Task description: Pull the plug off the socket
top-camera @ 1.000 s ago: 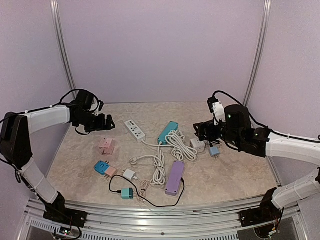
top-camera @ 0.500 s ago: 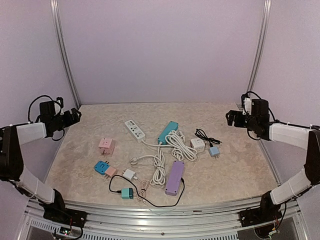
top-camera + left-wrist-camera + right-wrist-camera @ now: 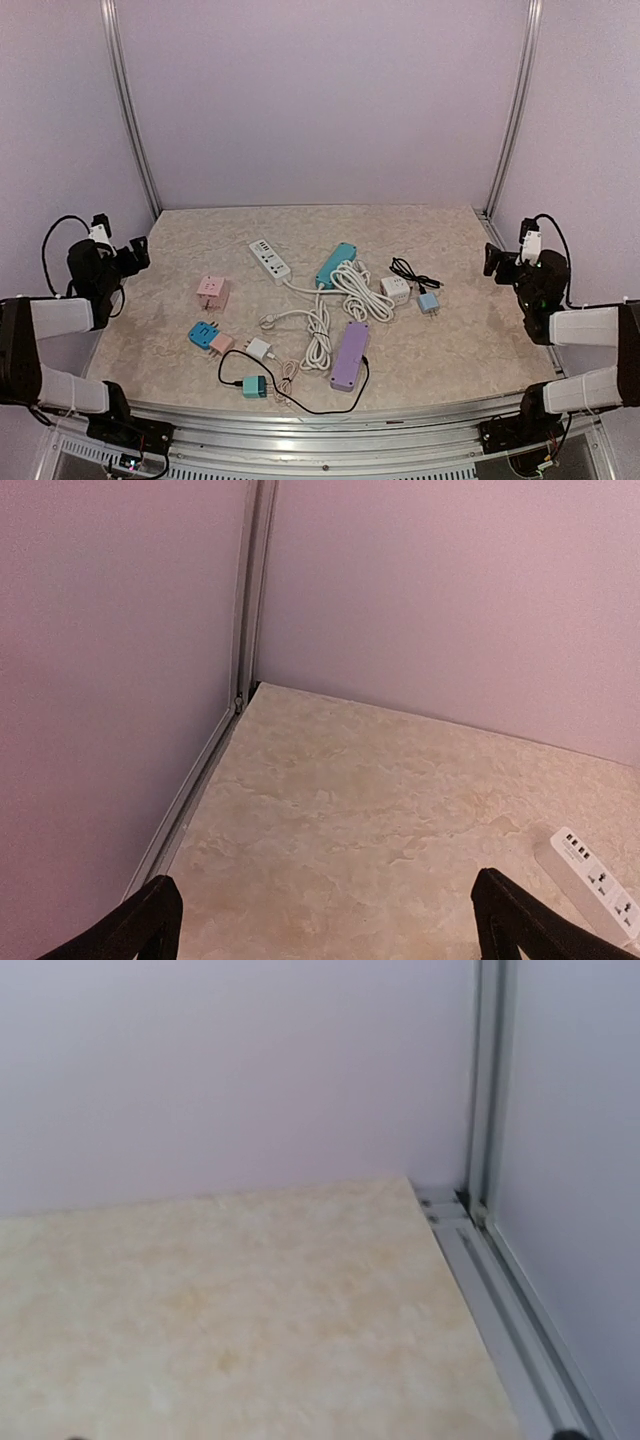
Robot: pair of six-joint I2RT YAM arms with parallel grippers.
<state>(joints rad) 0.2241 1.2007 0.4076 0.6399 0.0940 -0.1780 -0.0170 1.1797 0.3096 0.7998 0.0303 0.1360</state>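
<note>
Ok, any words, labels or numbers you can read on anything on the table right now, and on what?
None can be read.
White power strip: small dark marks by its outlets, too small and blurred to read.
Pink socket block, purple power strip, teal power strip: no lettering shows from the top camera.

Both arms folded low, out at far left and right. Left gripper (image 3: 138, 250) fingers (image 3: 150, 920) spread wide, empty. Right gripper (image 3: 493, 258) likewise spread, holding nothing.
</note>
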